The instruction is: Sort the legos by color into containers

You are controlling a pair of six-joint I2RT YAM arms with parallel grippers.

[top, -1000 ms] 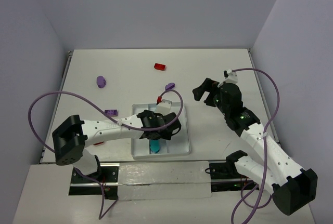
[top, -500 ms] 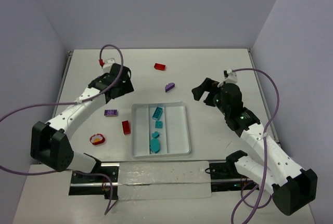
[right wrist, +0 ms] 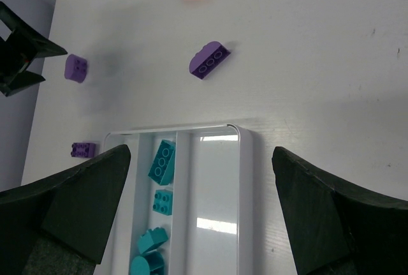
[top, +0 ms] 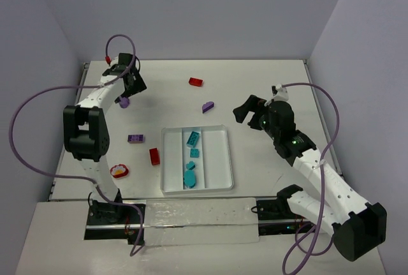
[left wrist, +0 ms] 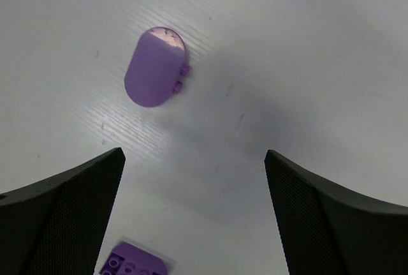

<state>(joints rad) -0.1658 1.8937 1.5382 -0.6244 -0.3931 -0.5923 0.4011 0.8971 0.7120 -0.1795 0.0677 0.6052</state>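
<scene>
The left wrist view's lower edge is cutting off a purple studded brick (left wrist: 135, 260); the right wrist view's is cropping the tray (right wrist: 217, 185) and a teal brick (right wrist: 146, 266).

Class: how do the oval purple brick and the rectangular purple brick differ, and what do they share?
Shape: the oval brick has rounded ends; the rectangular brick has straight sides. Place: the oval brick lies far left, by the left gripper; the rectangular brick lies nearer, left of the tray. Both are purple, outside the tray.
</scene>
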